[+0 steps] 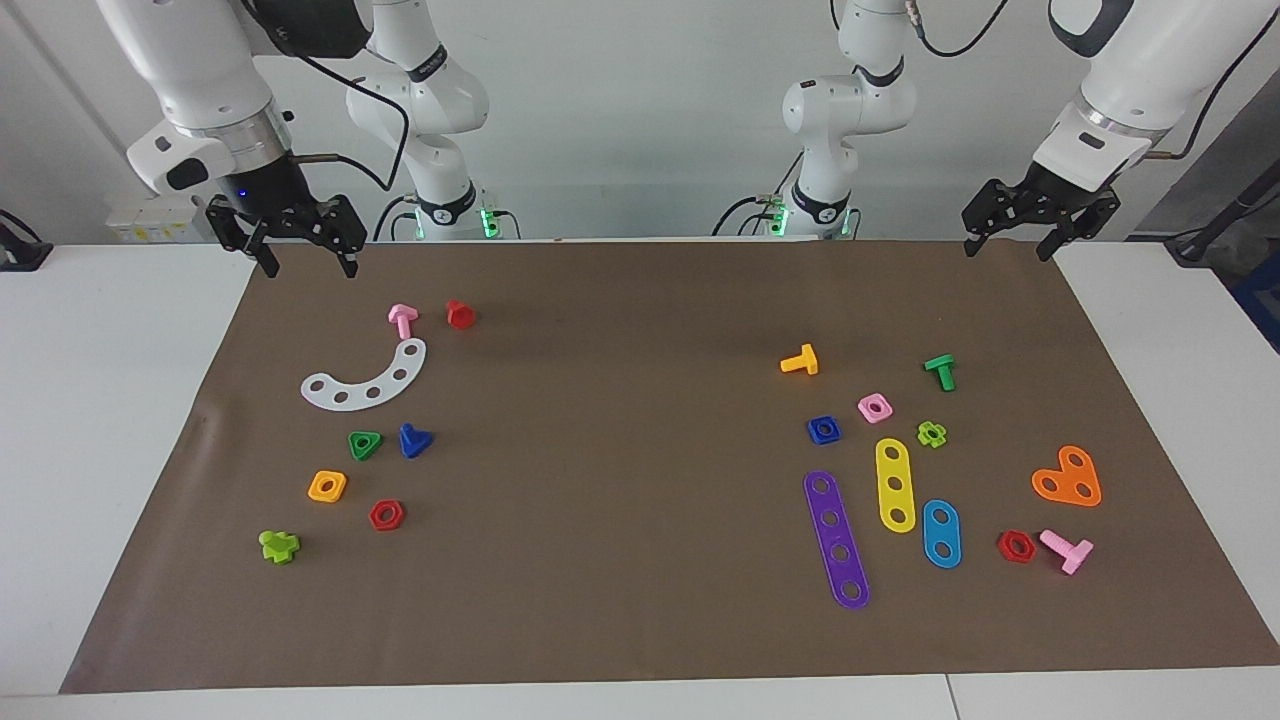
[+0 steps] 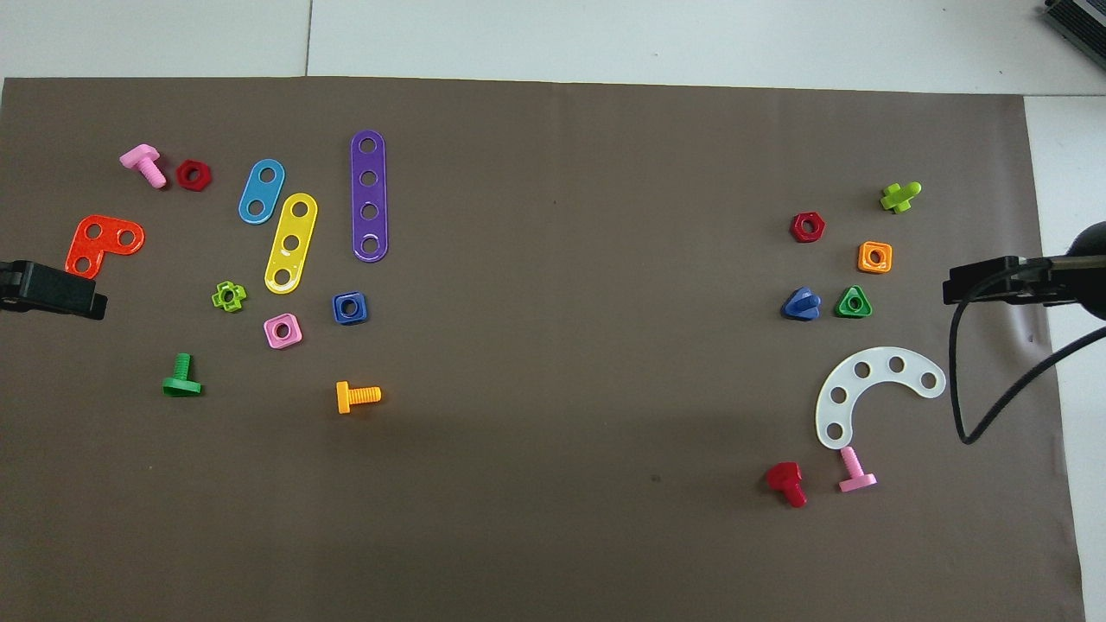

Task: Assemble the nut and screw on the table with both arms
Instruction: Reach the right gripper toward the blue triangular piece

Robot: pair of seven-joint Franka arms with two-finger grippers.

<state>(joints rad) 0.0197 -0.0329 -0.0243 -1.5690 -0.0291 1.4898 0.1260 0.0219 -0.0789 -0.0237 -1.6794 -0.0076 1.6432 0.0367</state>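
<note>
The table is showing white around a plain brown mat. The nut and the screw are both reading dark blue. Beside the screw, a green triangular nut; beside the nut, a pink square nut. An orange square nut and a red hex nut are showing nearby. The curved strip is showing white with a row of holes. Purple strip, yellow strip, light-blue strip, all punched with holes. The L-shaped plate is glowing orange. Both arms are appearing white; the right gripper and the left gripper are black.
</note>
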